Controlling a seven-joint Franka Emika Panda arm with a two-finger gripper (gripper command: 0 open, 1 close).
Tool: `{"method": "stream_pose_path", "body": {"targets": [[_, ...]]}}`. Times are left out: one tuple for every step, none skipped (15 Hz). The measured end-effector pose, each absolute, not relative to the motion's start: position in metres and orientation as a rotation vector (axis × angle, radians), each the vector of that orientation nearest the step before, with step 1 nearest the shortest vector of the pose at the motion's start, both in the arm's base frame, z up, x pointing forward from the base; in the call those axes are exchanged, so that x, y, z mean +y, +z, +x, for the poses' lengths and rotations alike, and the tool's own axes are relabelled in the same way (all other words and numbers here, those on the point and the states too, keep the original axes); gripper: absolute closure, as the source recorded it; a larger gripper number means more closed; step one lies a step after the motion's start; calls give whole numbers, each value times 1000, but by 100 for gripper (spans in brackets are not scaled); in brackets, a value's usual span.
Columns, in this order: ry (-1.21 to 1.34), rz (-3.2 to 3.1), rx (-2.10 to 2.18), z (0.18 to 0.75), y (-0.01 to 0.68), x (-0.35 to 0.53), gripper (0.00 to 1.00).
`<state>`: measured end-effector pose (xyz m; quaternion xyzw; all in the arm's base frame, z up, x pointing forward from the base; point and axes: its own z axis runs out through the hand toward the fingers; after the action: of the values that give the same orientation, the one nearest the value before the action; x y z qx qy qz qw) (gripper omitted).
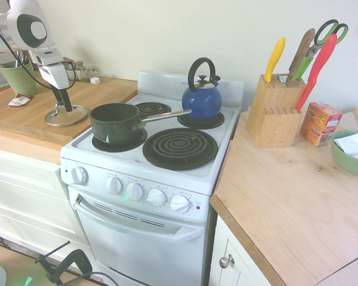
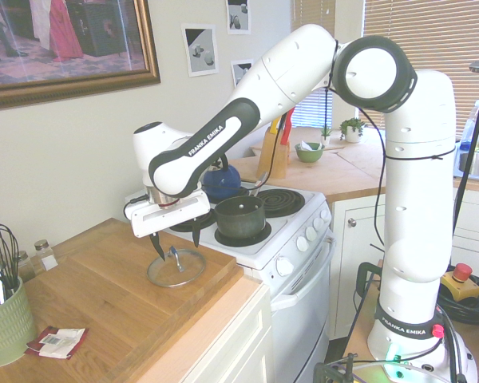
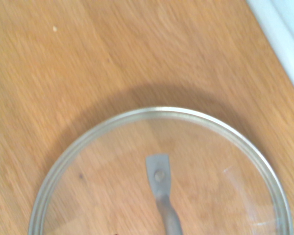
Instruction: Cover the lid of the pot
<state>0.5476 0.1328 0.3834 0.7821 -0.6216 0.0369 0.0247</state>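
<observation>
At the left of the second exterior view the white arm bends down over the wooden counter (image 2: 104,295), wrist pointing straight down. The gripper (image 2: 176,242) hangs with its jaws spread wide, one fingertip on each side of the lid's handle, grasping nothing. The glass lid (image 2: 176,268) lies flat on the counter, left of centre, just beside the stove (image 2: 291,239). The pot (image 2: 240,218) sits uncovered on the front left burner, near the frame's middle, in front of the blue kettle (image 2: 221,182).
</observation>
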Motion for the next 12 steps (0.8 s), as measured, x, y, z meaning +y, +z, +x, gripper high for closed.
{"method": "stream_pose_path", "body": {"targets": [[115, 2419, -1924, 548, 383, 132, 100], [112, 2420, -1923, 549, 383, 133, 100], [110, 2423, -1921, 550, 382, 134, 100], [106, 2426, -1917, 550, 382, 136, 100], [102, 2430, -1911, 550, 380, 138, 100], [99, 2433, -1904, 549, 379, 141, 100], [95, 2437, -1896, 549, 377, 144, 100], [90, 2437, -1892, 549, 375, 146, 100], [84, 2435, -1890, 549, 372, 146, 100], [77, 2433, -1889, 549, 369, 146, 100], [76, 2434, -1894, 550, 368, 146, 100], [75, 2434, -1895, 550, 368, 146, 100]]}}
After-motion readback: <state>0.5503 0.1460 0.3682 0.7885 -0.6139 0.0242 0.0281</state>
